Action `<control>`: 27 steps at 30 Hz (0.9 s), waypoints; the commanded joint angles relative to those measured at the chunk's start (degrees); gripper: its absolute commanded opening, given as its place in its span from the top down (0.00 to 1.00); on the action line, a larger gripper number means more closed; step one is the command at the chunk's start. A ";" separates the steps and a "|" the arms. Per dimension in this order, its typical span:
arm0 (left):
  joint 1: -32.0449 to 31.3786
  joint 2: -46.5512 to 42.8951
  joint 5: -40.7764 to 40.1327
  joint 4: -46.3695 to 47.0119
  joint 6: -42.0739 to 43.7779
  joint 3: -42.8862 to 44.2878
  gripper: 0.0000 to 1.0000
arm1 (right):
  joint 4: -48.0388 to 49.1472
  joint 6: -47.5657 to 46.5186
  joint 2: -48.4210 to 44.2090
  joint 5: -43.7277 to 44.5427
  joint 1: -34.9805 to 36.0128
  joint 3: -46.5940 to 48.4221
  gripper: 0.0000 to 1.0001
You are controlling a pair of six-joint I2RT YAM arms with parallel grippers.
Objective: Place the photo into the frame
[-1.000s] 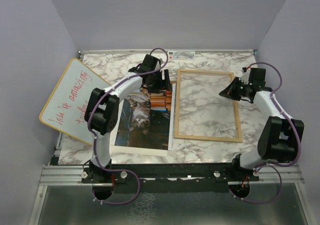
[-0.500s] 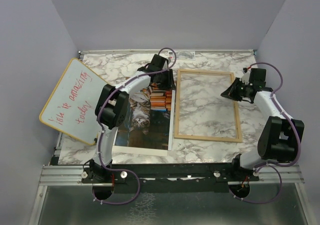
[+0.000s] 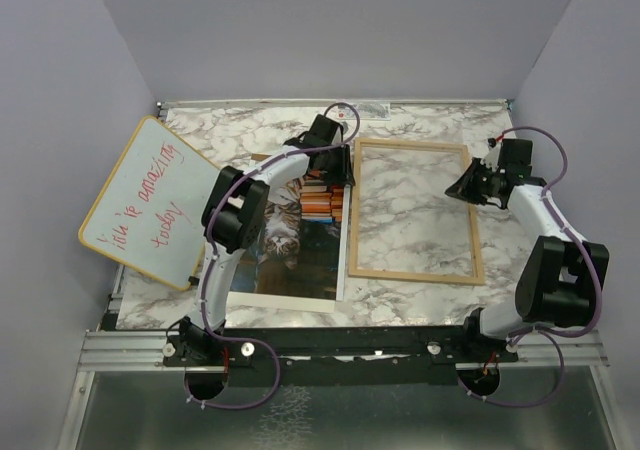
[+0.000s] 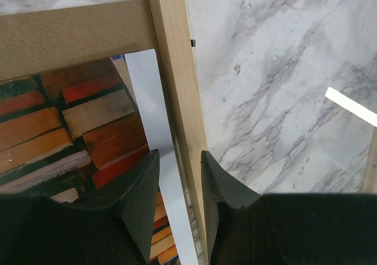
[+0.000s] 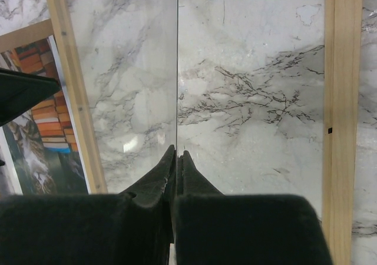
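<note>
The photo (image 3: 290,240), a cat among stacked books, lies face up left of the frame (image 3: 413,273), a thin light-wood rectangle on the marble. My left gripper (image 3: 335,170) is down at the photo's far right corner. In the left wrist view its jaws (image 4: 179,154) stand a little apart, straddling the photo's white border (image 4: 147,94) and the frame's left rail (image 4: 174,59). My right gripper (image 3: 455,187) hovers over the frame's right side. Seen from its wrist, it (image 5: 178,151) is shut on the edge of a clear pane (image 5: 129,88) that slants over the frame.
A brown backing board (image 4: 70,38) shows under the photo's far edge. A round-cornered whiteboard (image 3: 140,200) with red handwriting leans at the left, overhanging the table. Grey walls enclose the table on three sides. A metal rail runs along the near edge.
My left gripper has moved right to the photo's corner beside the frame, and its jaws have narrowed. The right gripper has barely shifted and stays shut.
</note>
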 commanded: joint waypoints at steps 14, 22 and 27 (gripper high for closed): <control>-0.61 4.47 -1.33 -0.84 1.46 2.82 0.69 | -1.42 -4.00 1.23 2.35 -0.33 0.99 0.99; -0.65 4.90 -2.56 -1.67 1.92 2.80 0.71 | -1.13 -4.09 1.11 3.70 -0.35 0.55 0.99; -0.70 5.37 -2.85 -2.12 1.92 3.21 0.72 | -0.70 -4.08 0.46 3.71 -0.37 0.04 0.99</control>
